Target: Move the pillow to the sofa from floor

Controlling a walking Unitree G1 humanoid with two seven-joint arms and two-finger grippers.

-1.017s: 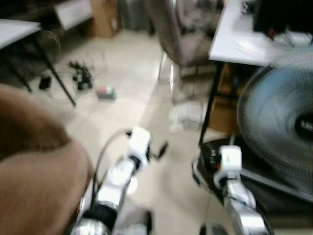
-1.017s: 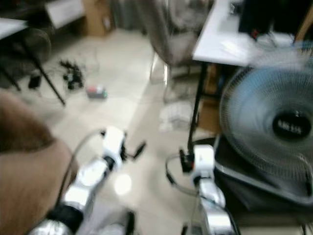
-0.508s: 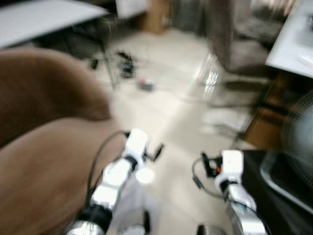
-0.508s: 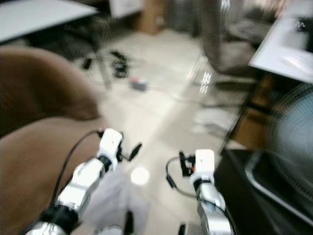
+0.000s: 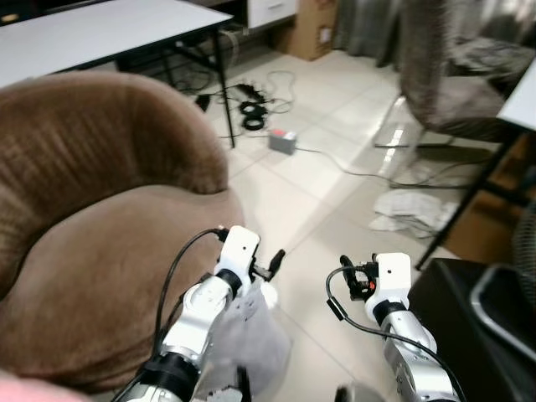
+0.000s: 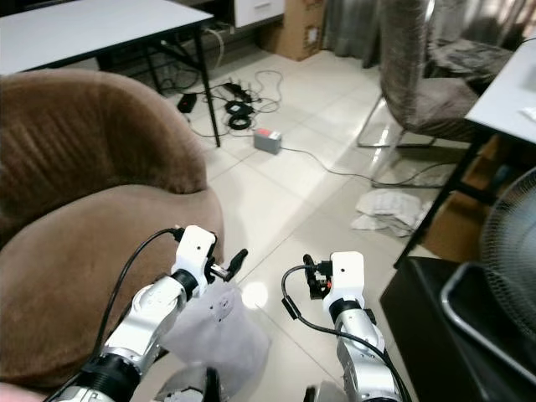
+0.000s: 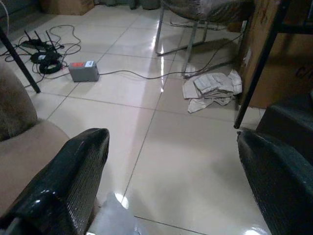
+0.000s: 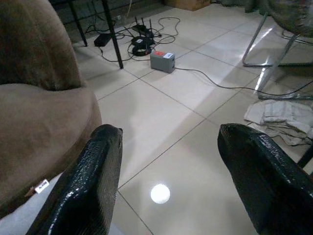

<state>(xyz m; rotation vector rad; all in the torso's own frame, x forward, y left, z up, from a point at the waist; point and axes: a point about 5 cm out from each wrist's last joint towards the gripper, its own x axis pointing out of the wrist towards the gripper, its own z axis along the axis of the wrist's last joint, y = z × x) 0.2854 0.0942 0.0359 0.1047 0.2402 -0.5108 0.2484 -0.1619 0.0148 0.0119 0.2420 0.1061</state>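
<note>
Both grippers held out over the tiled floor, pillow low beside the sofa.

Left gripper [image 7: 166, 181] and right gripper [image 8: 166, 176]: fingers spread wide in the wrist views, nothing between them. Pale grey-white pillow [image 6: 219, 327] on the floor at lower centre of the right eye view, under the left arm, just beside the front of the brown sofa [image 5: 92, 209], which fills the left half. Upper centre: grey power box [image 5: 283, 141] with tangled black cables [image 5: 251, 109] near a table leg. White table [image 6: 84, 25] upper left. Crumpled cloth [image 6: 387, 209] centre right, chair [image 6: 427, 75] upper right, fan [image 6: 502, 276] at right edge.
</note>
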